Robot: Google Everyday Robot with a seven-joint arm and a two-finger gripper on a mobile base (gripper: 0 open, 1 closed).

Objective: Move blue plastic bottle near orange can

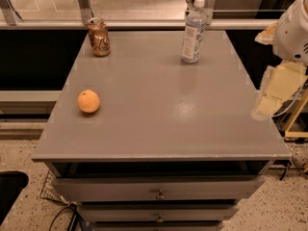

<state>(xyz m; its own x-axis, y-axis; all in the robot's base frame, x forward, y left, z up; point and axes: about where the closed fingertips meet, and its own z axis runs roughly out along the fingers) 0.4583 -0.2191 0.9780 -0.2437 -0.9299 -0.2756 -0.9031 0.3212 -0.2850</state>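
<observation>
The blue plastic bottle (194, 31), clear with a white cap and white label, stands upright at the back right of the grey table (159, 129). The orange can (98, 36), copper-coloured with a silver rim, stands at the back left, well apart from the bottle. My gripper (269, 100), a cream-coloured piece below the white arm, hangs at the table's right edge. It is in front of and to the right of the bottle and touches nothing.
A round orange fruit (88, 101) lies on the left side of the table. Drawers (159, 191) sit under the tabletop. A metal rail (144, 24) and glass run behind the table. A yellow frame (296, 119) stands on the right.
</observation>
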